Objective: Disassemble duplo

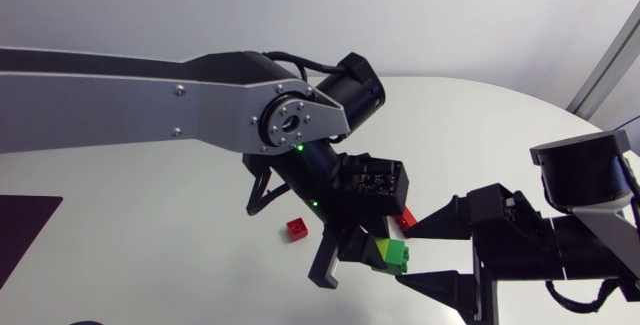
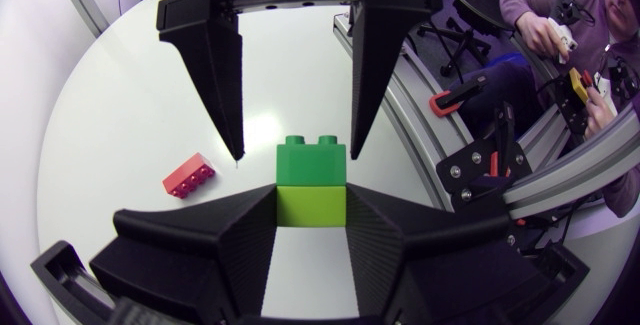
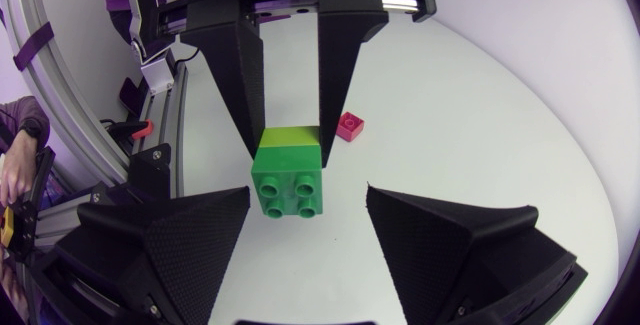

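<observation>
Now our left gripper (image 2: 310, 215) clamps the lime brick (image 3: 288, 140) of a two-brick duplo stack (image 1: 392, 255), held over the table (image 1: 150, 215) between both arms.
Our right gripper (image 3: 307, 193) stands wide open, its fingers flanking the dark green brick (image 2: 312, 158) without pinching it. We judge the stack light, stiff and smooth-sided, joined only by stud friction. We would take the green brick squarely by its flat side walls and tilt it off, since it may slip. A red brick (image 1: 297, 228) lies loose nearby.
</observation>
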### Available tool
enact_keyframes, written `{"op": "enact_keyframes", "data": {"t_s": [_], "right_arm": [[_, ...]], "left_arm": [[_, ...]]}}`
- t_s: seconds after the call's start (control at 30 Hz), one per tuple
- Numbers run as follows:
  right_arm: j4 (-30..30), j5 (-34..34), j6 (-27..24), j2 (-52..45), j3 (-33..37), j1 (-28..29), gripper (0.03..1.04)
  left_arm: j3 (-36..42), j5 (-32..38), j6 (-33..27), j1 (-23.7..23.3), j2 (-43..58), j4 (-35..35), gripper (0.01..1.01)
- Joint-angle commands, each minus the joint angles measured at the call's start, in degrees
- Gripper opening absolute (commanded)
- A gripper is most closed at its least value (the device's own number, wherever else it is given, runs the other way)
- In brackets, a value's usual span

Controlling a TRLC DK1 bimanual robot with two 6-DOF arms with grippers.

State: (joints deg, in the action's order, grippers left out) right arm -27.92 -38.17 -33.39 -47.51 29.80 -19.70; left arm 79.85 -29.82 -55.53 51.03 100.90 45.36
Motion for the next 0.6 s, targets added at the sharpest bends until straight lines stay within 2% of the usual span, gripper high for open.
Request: {"op": "enact_keyframes", "data": {"t_s": [0.0,0.07,0.17,0.23,0.27,0.37,0.53,0.57], "right_arm": [[0.15,-0.15,1.39,-0.75,1.05,-1.13,0.75],[0.24,0.38,1.75,-0.83,0.96,-2.0,0.68],[0.32,0.56,1.92,-0.75,0.87,-2.36,0.47],[0.5,0.73,1.83,-0.75,0.61,-2.71,0.28],[0.59,0.82,1.92,-0.75,0.61,-2.97,0.24],[0.5,0.82,1.83,-1.1,0.61,-3.06,0.23],[0.06,0.73,1.92,-0.92,0.7,-4.11,0.2],[-0.03,0.73,1.92,-0.92,0.87,-4.2,0.2]], "left_arm": [[1.8,-0.59,1.12,0.39,-0.53,-0.19,0.252],[1.88,-0.59,1.12,0.57,-0.53,-0.1,0.252],[1.97,-0.85,1.12,0.65,-0.62,-0.1,0.252],[1.88,-0.94,1.12,0.57,-0.8,-0.1,0.252],[1.88,-0.94,1.12,0.57,-0.97,-0.01,0.252],[1.44,-0.94,1.04,0.57,-1.32,-0.01,0.259],[0.65,-0.94,0.95,0.48,-2.11,-0.01,0.551],[0.3,-0.94,0.95,0.39,-2.38,-0.01,0.649]]}}
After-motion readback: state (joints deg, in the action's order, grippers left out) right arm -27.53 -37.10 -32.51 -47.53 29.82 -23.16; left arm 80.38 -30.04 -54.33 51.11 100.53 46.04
